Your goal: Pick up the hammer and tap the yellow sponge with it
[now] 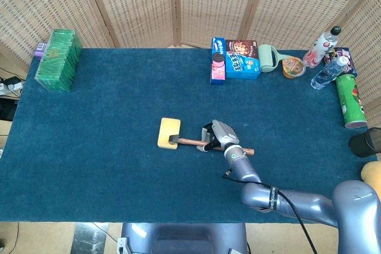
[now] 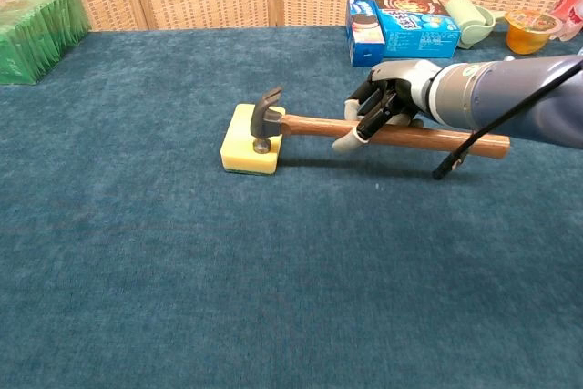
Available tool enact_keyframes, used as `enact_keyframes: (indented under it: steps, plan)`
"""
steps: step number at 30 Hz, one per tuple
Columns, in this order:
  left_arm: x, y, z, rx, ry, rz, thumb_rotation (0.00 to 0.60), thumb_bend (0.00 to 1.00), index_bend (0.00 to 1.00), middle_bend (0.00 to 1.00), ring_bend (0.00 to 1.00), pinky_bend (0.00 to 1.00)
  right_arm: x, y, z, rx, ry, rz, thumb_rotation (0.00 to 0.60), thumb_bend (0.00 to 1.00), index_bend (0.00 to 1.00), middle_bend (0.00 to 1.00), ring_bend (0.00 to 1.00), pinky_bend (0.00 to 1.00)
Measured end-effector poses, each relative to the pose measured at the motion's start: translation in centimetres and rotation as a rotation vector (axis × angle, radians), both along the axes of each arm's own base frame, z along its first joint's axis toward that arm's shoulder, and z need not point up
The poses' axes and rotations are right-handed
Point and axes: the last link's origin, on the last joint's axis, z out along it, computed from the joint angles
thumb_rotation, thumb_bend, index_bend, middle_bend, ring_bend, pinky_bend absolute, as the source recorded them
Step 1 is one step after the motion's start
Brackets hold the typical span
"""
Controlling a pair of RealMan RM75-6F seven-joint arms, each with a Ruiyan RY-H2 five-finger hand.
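Yellow rectangular sponge (image 1: 168, 132) (image 2: 251, 138) lies near the middle of the blue carpeted tabletop (image 1: 107, 123) (image 2: 182, 271), and the dark metal head of the wooden-handled hammer (image 1: 202, 143) (image 2: 401, 134) presses down on its right end. The handle runs almost level to the right. The robot's right hand (image 1: 219, 135) (image 2: 387, 102) grips that handle about midway, its fingers (image 2: 373, 116) curled around the wood. Along the far edge stand a green stack of packets (image 1: 58, 59) (image 2: 36, 15) at left and blue biscuit boxes (image 1: 235, 60) (image 2: 401, 26) at right. The left hand shows in neither view.
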Motion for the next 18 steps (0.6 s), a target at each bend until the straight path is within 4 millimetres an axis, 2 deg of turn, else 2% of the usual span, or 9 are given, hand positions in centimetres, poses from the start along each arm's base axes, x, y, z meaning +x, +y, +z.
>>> enact_keyframes:
  steps: [3, 9, 13, 18]
  plan:
    - [0.0, 0.0, 0.0, -0.001, -0.002, -0.005, 0.600, 0.22, 0.42, 0.33, 0.23, 0.16, 0.3, -0.1, 0.5, -0.058, 0.033, -0.001, 0.600, 0.28, 0.85, 1.00, 1.00, 1.00]
    - [0.2, 0.2, -0.3, -0.010, -0.005, -0.014, 0.600, 0.22, 0.42, 0.33, 0.23, 0.16, 1.3, 0.6, 2.2, -0.037, -0.117, -0.041, 0.600, 0.28, 0.85, 1.00, 1.00, 1.00]
    - [0.5, 0.3, -0.5, -0.017, -0.004, -0.019, 0.600, 0.22, 0.42, 0.33, 0.23, 0.16, 0.3, 0.5, 4.0, -0.047, -0.166, -0.065, 0.600, 0.28, 0.85, 1.00, 1.00, 1.00]
    - [0.9, 0.4, -0.7, -0.022, -0.001, -0.026, 0.600, 0.22, 0.42, 0.33, 0.23, 0.16, -1.7, 0.2, 4.9, -0.071, -0.153, -0.086, 0.600, 0.28, 0.86, 1.00, 1.00, 1.00]
